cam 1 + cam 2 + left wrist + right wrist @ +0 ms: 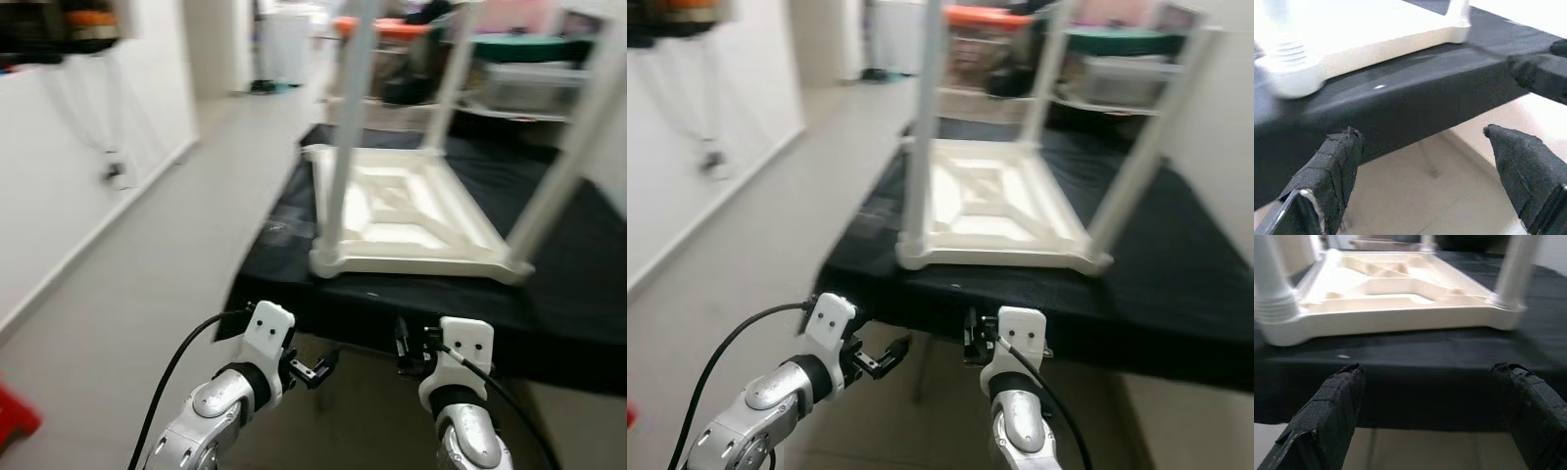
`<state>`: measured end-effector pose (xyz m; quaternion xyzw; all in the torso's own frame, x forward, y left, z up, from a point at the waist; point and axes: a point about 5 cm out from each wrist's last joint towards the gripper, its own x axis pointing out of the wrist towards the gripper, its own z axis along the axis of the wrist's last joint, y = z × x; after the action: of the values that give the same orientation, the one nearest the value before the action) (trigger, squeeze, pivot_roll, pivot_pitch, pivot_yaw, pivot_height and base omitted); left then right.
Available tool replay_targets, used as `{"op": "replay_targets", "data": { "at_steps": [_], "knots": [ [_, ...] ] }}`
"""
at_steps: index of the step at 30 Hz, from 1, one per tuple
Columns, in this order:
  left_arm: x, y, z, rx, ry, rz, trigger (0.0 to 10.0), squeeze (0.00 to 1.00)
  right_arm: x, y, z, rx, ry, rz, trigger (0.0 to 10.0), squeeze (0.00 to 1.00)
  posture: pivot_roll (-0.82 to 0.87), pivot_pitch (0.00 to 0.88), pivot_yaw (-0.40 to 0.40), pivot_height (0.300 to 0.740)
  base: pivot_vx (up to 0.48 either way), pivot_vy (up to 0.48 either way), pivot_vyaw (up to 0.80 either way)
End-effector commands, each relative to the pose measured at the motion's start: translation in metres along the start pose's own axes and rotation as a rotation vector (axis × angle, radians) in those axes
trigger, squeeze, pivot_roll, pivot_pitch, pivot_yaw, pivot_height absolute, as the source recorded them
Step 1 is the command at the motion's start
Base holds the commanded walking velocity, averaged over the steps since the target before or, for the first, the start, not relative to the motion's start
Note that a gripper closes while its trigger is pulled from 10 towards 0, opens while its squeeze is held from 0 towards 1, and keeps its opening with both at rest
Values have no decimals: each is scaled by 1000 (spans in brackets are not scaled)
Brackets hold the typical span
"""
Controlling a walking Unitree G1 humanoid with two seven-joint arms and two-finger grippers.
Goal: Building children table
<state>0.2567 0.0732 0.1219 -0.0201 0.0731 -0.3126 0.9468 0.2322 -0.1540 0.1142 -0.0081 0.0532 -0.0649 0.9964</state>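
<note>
We hold both grippers, left [315, 370] and right [413, 345], wide and empty at the near edge of the black bench [578, 294]; the upturned table [407, 220] lies ahead, legs skyward, right gripper nearer.

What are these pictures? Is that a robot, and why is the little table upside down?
Yes, it's a walking robot. Two pictures come from cameras in its head, looking down at its silver arms. The other two come from cameras on its wrists, looking out between black fingers. Its left gripper and right gripper are both open and hold nothing. In front is a surface with a black cover. On it a white children's table lies upside down with its legs sticking up.
</note>
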Motion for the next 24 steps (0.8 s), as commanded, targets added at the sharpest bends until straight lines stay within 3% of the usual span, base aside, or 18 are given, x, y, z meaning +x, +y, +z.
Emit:
{"op": "replay_targets", "data": {
  "at_steps": [1,11,20,24],
  "knots": [
    [3,1,-5,6,16,19,10000,0,1,-1,-4,2,27,16,10000,0,109,0,-74,740,0,0,-788],
    [9,5,-12,-17,28,60,10000,0,1,-4,-10,-9,45,27,10000,0,109,0,-84,740,0,0,0],
    [13,12,-18,-72,53,99,10000,0,3,-7,-12,-11,58,27,10000,0,110,0,-92,740,137,-308,0],
    [13,13,-17,-78,51,109,10000,0,4,-7,-12,-13,60,32,10000,0,110,0,-95,740,0,0,0]
  ]
}}
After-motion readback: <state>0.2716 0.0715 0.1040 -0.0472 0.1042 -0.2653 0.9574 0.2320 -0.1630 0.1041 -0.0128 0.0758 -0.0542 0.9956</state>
